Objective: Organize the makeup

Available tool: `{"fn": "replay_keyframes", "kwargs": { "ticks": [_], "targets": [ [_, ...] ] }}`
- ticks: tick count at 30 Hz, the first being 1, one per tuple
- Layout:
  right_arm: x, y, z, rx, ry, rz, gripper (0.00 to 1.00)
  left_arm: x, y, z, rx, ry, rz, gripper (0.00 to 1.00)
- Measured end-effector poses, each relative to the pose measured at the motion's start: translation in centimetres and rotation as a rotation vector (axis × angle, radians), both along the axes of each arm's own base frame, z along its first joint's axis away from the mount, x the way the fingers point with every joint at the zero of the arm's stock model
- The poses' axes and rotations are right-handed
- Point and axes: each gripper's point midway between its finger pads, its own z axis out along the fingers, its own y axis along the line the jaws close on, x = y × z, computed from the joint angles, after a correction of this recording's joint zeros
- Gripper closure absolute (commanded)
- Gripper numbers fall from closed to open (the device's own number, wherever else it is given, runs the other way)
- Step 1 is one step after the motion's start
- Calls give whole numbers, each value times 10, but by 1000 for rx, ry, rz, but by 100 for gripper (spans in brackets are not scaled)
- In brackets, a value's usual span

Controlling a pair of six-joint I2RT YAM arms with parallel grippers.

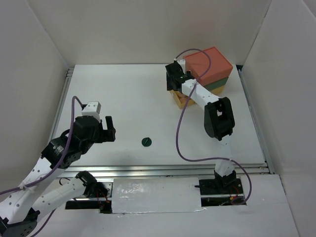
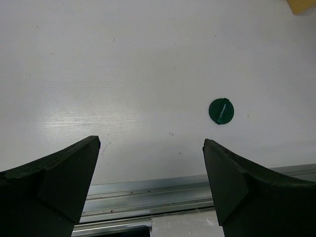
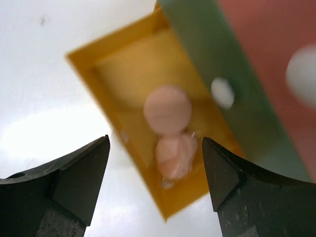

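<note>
Two peach compacts (image 3: 168, 109) in the yellow drawer (image 3: 123, 69) show from the right wrist (blurred) and partly in the top view; right gripper (image 3: 155, 143) and left gripper (image 2: 150, 142) gape wide, holding nothing.

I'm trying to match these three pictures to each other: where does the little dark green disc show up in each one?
Top external: the dark green disc lies alone, low and just left of centre.
Left wrist: it sits right of centre.
Right wrist: not in it.
Shared landmark: the yellow drawer, pulled out of the box in the top view, a corner at top right in the left wrist view, filling the middle of the right wrist view.
</note>
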Motion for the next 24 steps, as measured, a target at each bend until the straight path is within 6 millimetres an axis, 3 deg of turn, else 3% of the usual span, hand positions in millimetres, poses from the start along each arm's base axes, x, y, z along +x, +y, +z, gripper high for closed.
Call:
{"fn": "replay_keyframes", "kwargs": {
  "ticks": [4,5,7,10,13,16,19,24],
  "targets": [
    [-43,28,6,66,29,108,16,0,0,0,1,0,1,1],
    [-62,44,9,95,37,161,15,0,1,0,-1,-2,4,1],
    [-100,84,12,159,52,280,0,1,4,2,-1,-12,21,1],
    [-154,144,7,229,99,451,0,3,15,3,2,-22,80,0],
    [-195,181,-11,242,165,545,0,7,31,4,8,-27,165,1],
    [-217,197,-23,248,211,576,2,10,52,3,6,-26,273,1],
    [-228,199,-35,263,247,569,5,11,73,6,1,-37,372,1],
    [-248,190,-60,263,323,530,18,9,79,9,-16,-52,393,1]
  ]
}}
